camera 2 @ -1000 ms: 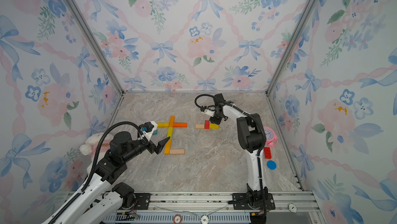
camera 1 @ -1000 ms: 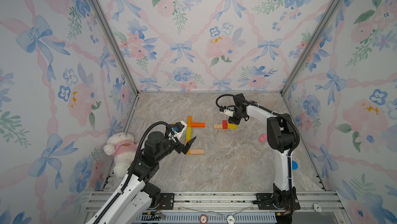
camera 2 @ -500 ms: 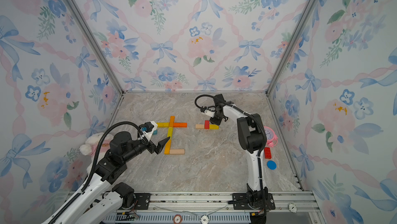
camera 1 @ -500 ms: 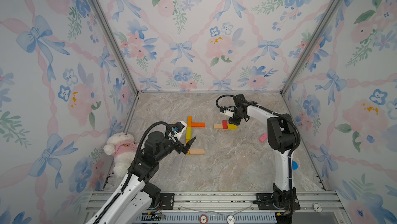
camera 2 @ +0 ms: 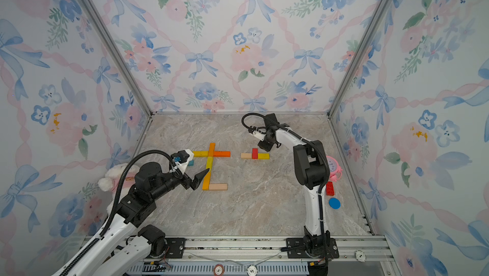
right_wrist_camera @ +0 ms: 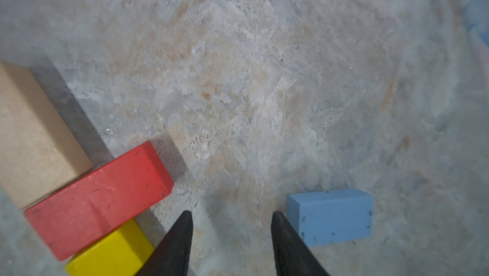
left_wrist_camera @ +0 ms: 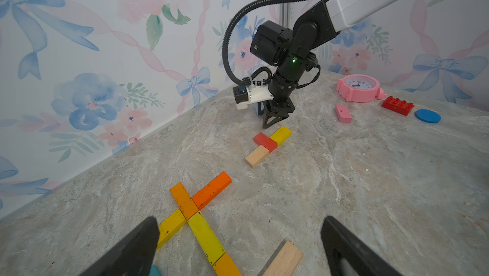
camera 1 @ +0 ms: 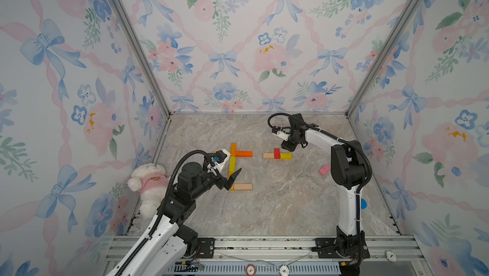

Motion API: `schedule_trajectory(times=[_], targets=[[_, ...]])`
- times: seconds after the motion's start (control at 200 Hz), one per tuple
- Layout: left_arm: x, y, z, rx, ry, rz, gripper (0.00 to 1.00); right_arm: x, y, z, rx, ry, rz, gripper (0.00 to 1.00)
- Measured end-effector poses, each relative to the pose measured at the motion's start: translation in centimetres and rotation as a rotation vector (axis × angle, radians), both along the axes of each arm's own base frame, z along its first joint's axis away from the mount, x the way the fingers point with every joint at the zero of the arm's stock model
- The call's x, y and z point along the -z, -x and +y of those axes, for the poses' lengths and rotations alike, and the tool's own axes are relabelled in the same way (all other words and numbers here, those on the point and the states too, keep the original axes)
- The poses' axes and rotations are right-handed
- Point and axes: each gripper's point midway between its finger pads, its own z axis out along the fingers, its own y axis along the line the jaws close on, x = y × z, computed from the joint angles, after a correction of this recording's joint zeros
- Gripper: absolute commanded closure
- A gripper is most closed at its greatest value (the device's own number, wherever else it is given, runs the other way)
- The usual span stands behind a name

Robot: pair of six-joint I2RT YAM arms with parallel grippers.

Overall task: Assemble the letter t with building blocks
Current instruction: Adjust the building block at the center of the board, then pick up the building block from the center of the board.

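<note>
A cross of yellow and orange building blocks (camera 1: 232, 155) lies left of centre, with a bare wood block (camera 1: 243, 187) at its foot. To its right, a wood block (camera 1: 267, 155), a red block (camera 1: 276, 153) and a yellow block (camera 1: 285, 156) lie in a row, the red one crosswise. My left gripper (left_wrist_camera: 239, 232) hovers wide open and empty over the foot of the cross. Just behind the yellow block, my right gripper (right_wrist_camera: 230, 215) points down, open, with only bare table between its fingers. A light blue block (right_wrist_camera: 330, 216) lies right beside one fingertip (right_wrist_camera: 277, 217).
A pink block (camera 1: 324, 170) lies alone near the right arm. A pink alarm clock (camera 2: 332, 167), a red studded brick (camera 2: 330, 188) and a blue disc (camera 2: 334, 203) sit by the right wall. A plush toy (camera 1: 148, 182) leans at the left wall. A teal block (camera 2: 191, 162) shows beside the left wrist.
The right gripper's jaws have spread a little wider. The right arm has risen and shifted slightly; the left arm and all the blocks stay where they were.
</note>
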Motion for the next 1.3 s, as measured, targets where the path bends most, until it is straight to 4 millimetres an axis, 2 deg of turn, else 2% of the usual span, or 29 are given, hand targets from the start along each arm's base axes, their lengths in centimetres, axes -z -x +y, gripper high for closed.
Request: schedule_trajectory(times=[0.055, 0.115, 0.22, 0.285, 0.345, 0.39, 0.425, 0.465, 0.53, 0.58, 0.655, 0.73, 0.83, 0.97, 1.11, 1.3], targets=[[0.0, 0.0, 0.0, -0.002, 0.0, 0.0, 0.02, -1.7, -0.4, -0.1, 0.024, -0.028, -0.03, 0.46], [0.0, 0.0, 0.0, -0.003, 0.0, 0.0, 0.02, -4.5, -0.9, -0.4, 0.053, -0.067, -0.08, 0.46], [0.0, 0.0, 0.0, -0.003, 0.0, 0.0, 0.02, -10.6, -1.2, -1.3, 0.146, -0.149, -0.184, 0.44], [0.0, 0.0, 0.1, -0.004, -0.001, 0.0, 0.02, -14.7, -0.9, -2.7, 0.282, -0.232, -0.225, 0.43], [0.0, -0.1, 0.1, -0.011, -0.002, -0.001, 0.02, -17.8, -0.1, -4.9, 0.464, -0.344, -0.2, 0.46], [0.0, -0.2, 0.2, -0.017, -0.003, -0.001, 0.02, -19.8, 0.5, -7.4, 0.612, -0.437, -0.161, 0.48], [0.0, -0.2, 0.3, -0.021, -0.004, -0.001, 0.02, -20.8, 1.1, -10.1, 0.744, -0.512, -0.131, 0.48], [0.1, -0.3, 0.4, -0.027, -0.006, -0.001, 0.02, -21.2, 2.2, -13.2, 0.885, -0.574, -0.103, 0.47], [0.1, -0.4, 0.4, -0.031, -0.008, 0.001, 0.02, -19.7, 5.5, -17.9, 1.109, -0.618, -0.046, 0.45], [0.2, -0.4, 0.4, -0.034, -0.009, 0.003, 0.02, -17.8, 8.6, -20.0, 1.245, -0.606, 0.022, 0.44], [0.3, -0.5, 0.4, -0.036, -0.012, 0.007, 0.02, -15.4, 12.1, -20.1, 1.352, -0.591, 0.129, 0.43], [0.4, -0.5, 0.4, -0.036, -0.012, 0.009, 0.02, -13.2, 14.0, -19.3, 1.408, -0.574, 0.218, 0.41], [0.4, -0.5, 0.4, -0.037, -0.011, 0.009, 0.02, -10.5, 15.4, -18.6, 1.458, -0.534, 0.31, 0.41], [0.3, -0.5, 0.5, -0.04, -0.011, 0.008, 0.02, -7.5, 16.1, -17.5, 1.488, -0.475, 0.391, 0.41], [0.2, -0.4, 0.5, -0.04, -0.008, 0.002, 0.02, -4.5, 16.1, -16.7, 1.503, -0.383, 0.436, 0.41], [-0.2, -0.3, 0.6, -0.04, -0.001, -0.009, 0.02, -1.1, 16.0, -16.9, 1.535, -0.252, 0.448, 0.42]])
